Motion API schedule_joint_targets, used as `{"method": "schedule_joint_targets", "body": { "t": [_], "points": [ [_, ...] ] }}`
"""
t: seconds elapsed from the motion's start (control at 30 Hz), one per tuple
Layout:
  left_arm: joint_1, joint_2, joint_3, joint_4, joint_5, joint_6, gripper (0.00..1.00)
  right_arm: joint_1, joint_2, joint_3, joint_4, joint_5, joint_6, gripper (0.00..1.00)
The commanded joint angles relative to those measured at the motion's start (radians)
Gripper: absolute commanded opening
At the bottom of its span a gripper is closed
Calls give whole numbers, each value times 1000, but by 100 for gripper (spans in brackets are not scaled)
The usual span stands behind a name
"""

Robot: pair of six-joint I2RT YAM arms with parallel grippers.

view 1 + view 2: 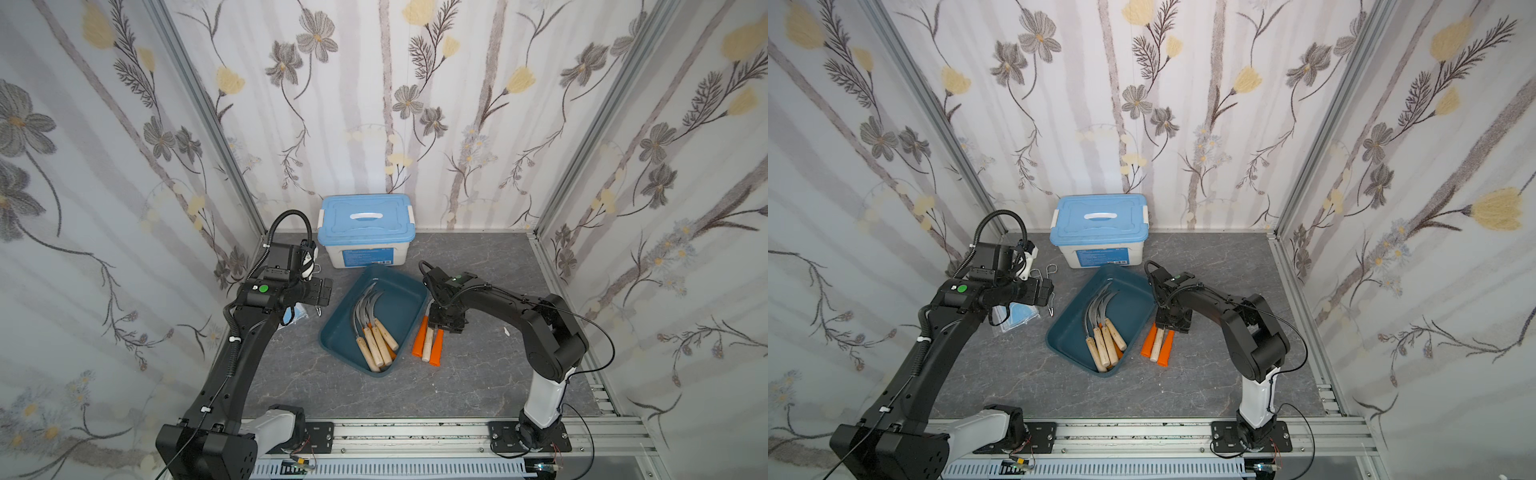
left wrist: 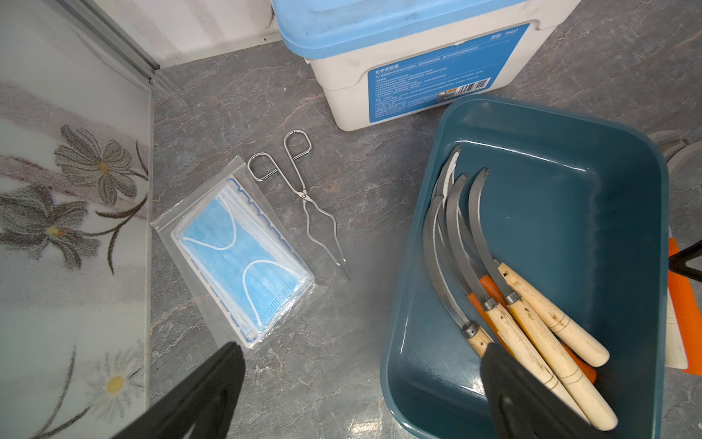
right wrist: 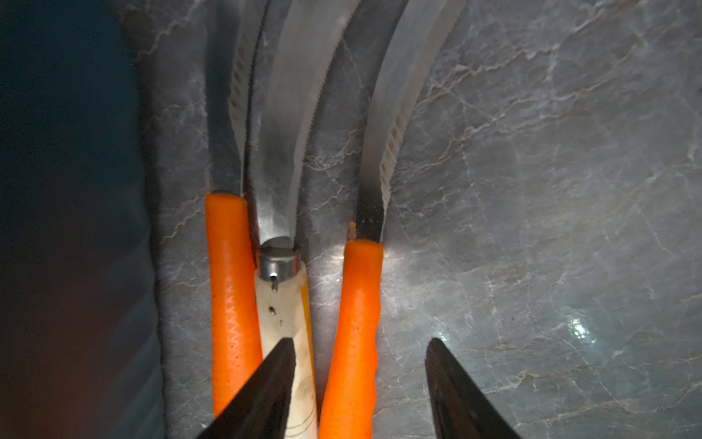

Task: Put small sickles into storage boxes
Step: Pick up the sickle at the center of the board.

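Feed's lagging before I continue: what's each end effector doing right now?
Left end effector: open, empty.
Right end effector: open, straddling an orange sickle handle on the table, not gripping yet.

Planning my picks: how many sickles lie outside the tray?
3, side by side beside the tray: inner orange sickle, wooden sickle, outer orange sickle. More may be hidden.
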Motion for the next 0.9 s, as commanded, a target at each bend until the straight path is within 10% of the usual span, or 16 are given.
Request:
{"method": "schedule_joint_targets", "body": {
  "t": [0.0,0.87],
  "points": [
    [2,-3,-2,19,-7,-8,100,2,1,-5,35,15,27,56],
    [1,-5,9,25,-3,-11,100,9,34,-85,83,11,56,47]
  ]
}}
